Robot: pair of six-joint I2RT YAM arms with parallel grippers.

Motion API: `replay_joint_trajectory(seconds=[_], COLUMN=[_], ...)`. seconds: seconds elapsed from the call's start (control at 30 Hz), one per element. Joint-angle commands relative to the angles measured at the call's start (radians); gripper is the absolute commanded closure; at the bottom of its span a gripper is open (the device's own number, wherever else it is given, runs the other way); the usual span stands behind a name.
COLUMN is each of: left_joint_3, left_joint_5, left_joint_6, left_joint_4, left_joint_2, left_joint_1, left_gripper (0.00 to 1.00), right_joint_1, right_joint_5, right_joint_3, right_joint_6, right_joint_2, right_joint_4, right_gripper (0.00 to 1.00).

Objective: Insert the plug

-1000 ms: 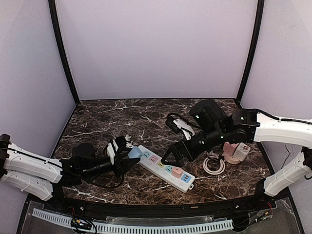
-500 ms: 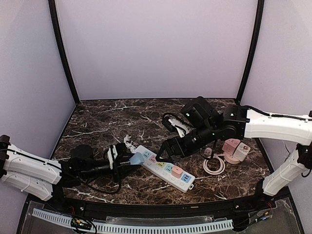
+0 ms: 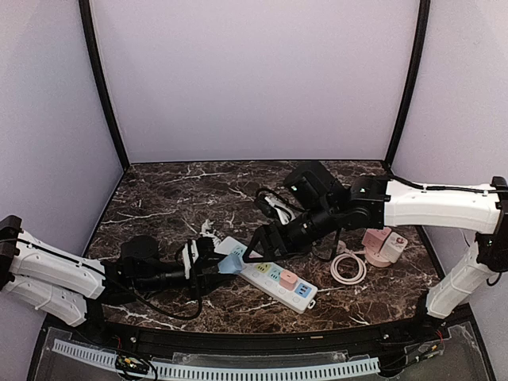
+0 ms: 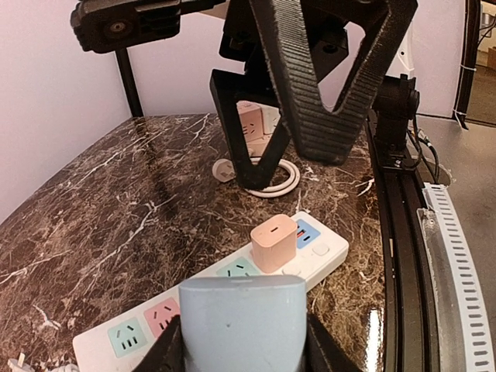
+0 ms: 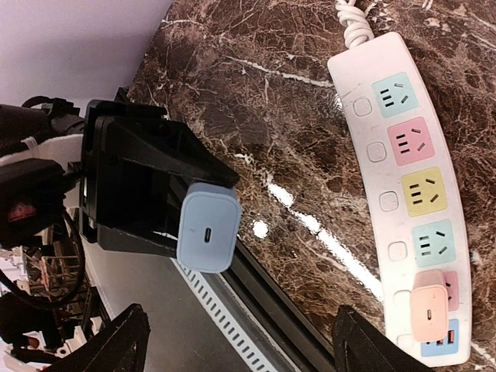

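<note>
my left claw [image 3: 213, 264] clamps the blue plug [image 5: 208, 227], right claw [image 3: 255, 250] apart; next, pass it to the right claw.

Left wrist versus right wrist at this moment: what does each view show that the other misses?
Only the left wrist view: the right gripper seen from outside, jaws apart with nothing between them, and the coiled white cable behind it. Only the right wrist view: the left gripper from the front, the blue adapter face-on with its port showing, and the yellow socket. Both: the blue adapter clamped in the left gripper, not yet in the power strip, and the pink adapter plugged into it.
</note>
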Motion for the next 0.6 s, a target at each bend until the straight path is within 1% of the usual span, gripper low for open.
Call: replay_joint_trajectory(seconds=[0.0, 0.07, 0.3, 0.57], left_joint_3=[0.026, 0.028, 0.025, 0.030], left_joint_5=[-0.001, -0.002, -0.009, -0.020], left_joint_6=[0.002, -0.001, -0.003, 0.003], left_joint_4=[0.020, 0.024, 0.033, 0.041], left_joint_2=[0.015, 0.018, 0.013, 0.024], left_joint_1=[-0.013, -0.015, -0.029, -0.041], left_gripper=[0.99, 0.99, 0.99, 0.99], right_joint_1=[-0.001, -0.001, -0.001, -0.001], right_joint_5=[-0.077, -0.106, -0.157, -0.199], right_joint_3=[0.012, 0.017, 0.035, 0.029], right_joint_6=[0.069, 0.085, 0.106, 0.124], right_joint_2=[0.042, 0.064, 0.115, 0.140], right_joint_4=[0.088, 0.103, 0.129, 0.159], right_gripper=[0.21, 0.24, 0.27, 0.33])
